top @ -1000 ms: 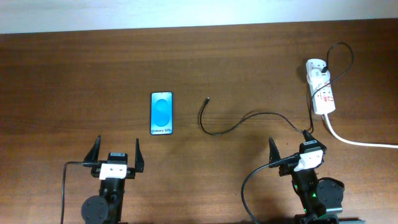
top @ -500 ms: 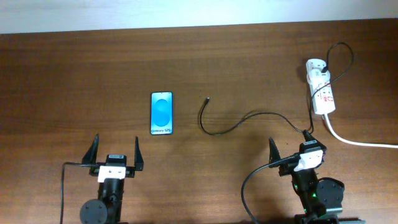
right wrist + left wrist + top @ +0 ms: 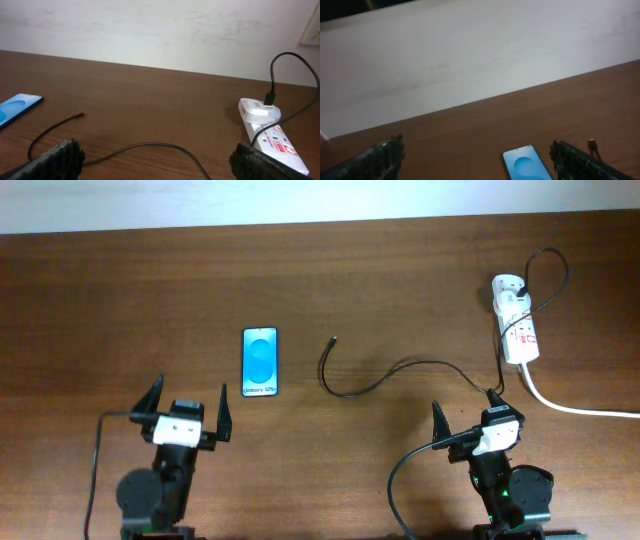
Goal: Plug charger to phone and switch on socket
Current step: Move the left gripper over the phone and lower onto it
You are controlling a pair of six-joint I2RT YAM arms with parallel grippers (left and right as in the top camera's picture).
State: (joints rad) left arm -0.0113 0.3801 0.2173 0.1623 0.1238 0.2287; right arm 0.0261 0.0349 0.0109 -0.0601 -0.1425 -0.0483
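Observation:
The phone (image 3: 260, 361) lies face up on the wooden table, blue screen lit; it also shows in the left wrist view (image 3: 526, 164) and at the left edge of the right wrist view (image 3: 16, 108). The charger (image 3: 385, 380) runs from its connector tip (image 3: 334, 338) in a loop across the table to its black plug in the socket (image 3: 517, 330); the cable (image 3: 150, 146) and the socket (image 3: 272, 135) show in the right wrist view. My left gripper (image 3: 187, 414) is open and empty, below the phone. My right gripper (image 3: 465, 420) is open and empty, near the cable's middle.
The socket's thick white cord (image 3: 570, 404) runs off to the right edge. A pale wall (image 3: 150, 30) stands behind the table's far edge. Each arm's own black cable hangs by its base near the front edge.
The left arm has shifted slightly up and turned a little, its gripper still open. The right arm, phone and charger have not moved.

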